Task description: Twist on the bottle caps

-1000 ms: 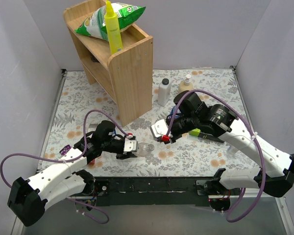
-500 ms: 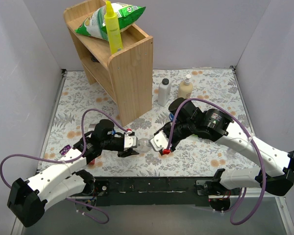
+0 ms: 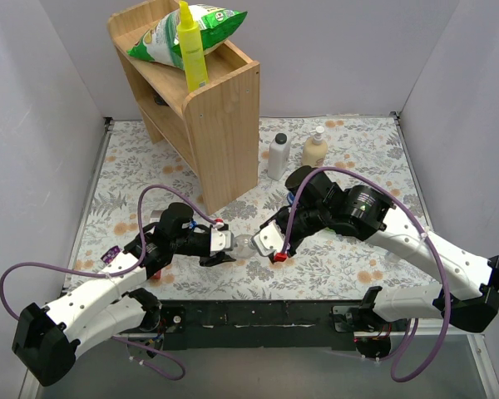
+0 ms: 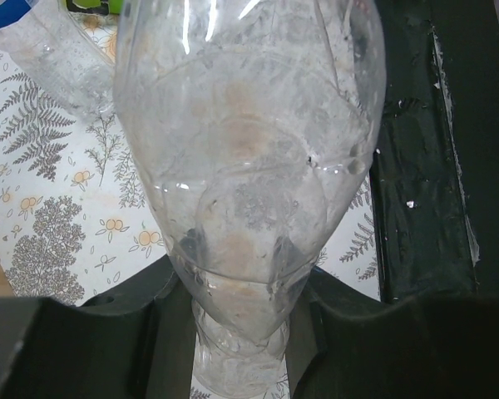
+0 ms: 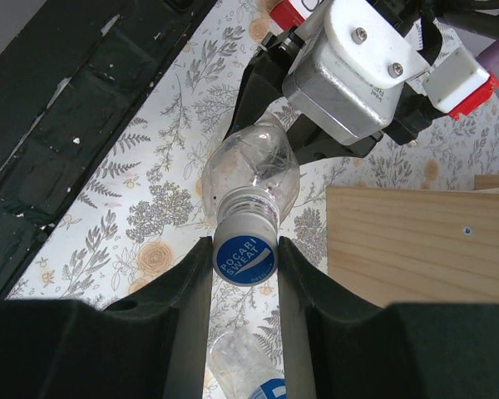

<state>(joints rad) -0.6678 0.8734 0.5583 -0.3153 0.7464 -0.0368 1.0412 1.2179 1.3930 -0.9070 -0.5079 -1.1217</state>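
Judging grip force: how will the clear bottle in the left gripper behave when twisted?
Probably light: the clear bottle looks empty. Likely soft: its thin walls show creases. Being round, it may spin in the left gripper as the right gripper turns the blue cap.

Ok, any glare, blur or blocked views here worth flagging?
Left wrist: the plain bottle fills most of the frame, with white glare streaks near its top, and it smears whatever lies behind it. Right wrist: sharp, and the lettering on the blue cap reads clearly. Top external: evenly lit, soft shadows, no blur.
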